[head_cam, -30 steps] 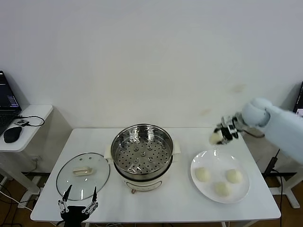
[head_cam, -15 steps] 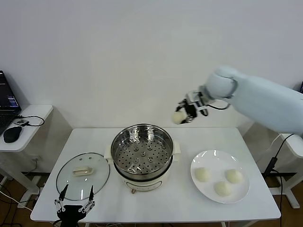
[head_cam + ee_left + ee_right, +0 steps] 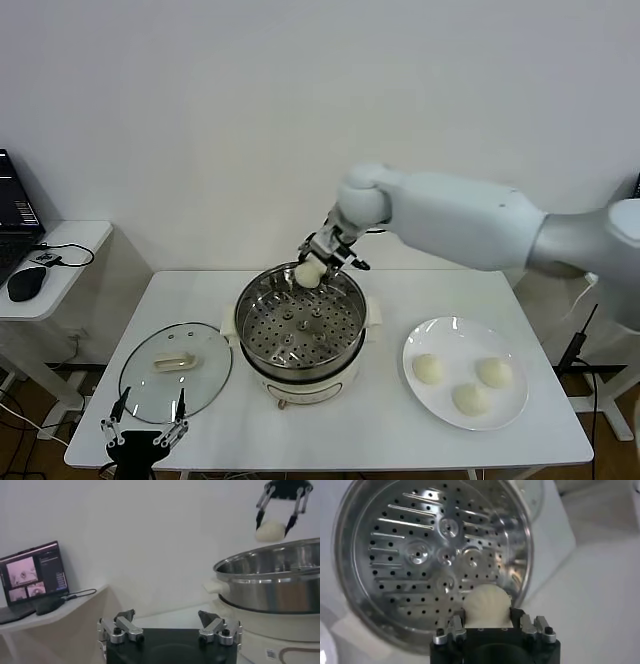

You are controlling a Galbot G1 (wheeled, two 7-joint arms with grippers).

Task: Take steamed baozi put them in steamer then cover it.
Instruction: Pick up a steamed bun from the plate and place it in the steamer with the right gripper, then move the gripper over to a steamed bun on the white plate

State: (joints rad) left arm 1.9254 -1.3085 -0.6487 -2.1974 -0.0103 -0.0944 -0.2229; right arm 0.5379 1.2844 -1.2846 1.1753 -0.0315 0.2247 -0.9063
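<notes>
A baozi (image 3: 307,272) is pinched in the right gripper (image 3: 318,262) above the far rim of the steamer (image 3: 300,322); released here, it is likely to land on the tray near its far side. Three buns are left on the plate (image 3: 512,405). The cover (image 3: 175,371) lies left of the pot, out of the path. The left gripper (image 3: 143,432) is parked low, fingers spread, empty.

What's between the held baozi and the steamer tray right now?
Nothing visible. The right gripper holds the baozi over the steamer, whose perforated tray is bare; the cover lies on the table beside it.
</notes>
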